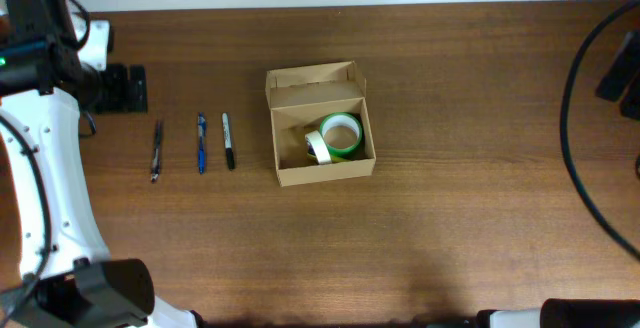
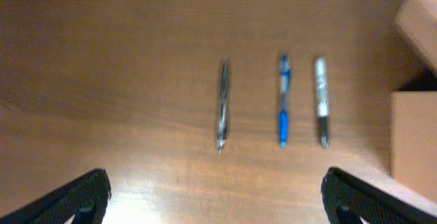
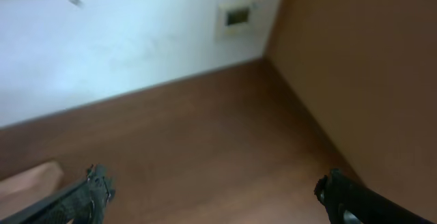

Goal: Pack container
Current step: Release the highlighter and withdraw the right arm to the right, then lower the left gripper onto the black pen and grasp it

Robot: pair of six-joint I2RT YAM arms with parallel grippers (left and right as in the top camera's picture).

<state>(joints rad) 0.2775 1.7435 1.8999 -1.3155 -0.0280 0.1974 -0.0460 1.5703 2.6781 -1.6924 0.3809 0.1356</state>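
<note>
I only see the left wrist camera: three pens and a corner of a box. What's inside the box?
Observer: Two rolls of tape lie in the box: a green roll and a white roll.
Operator: Is its lid shut?
Observer: No, the flap is folded back, so the box is open on top.
Operator: What's the other hand doing?
Observer: The right hand is open and empty, over bare table beside a wall.
</note>
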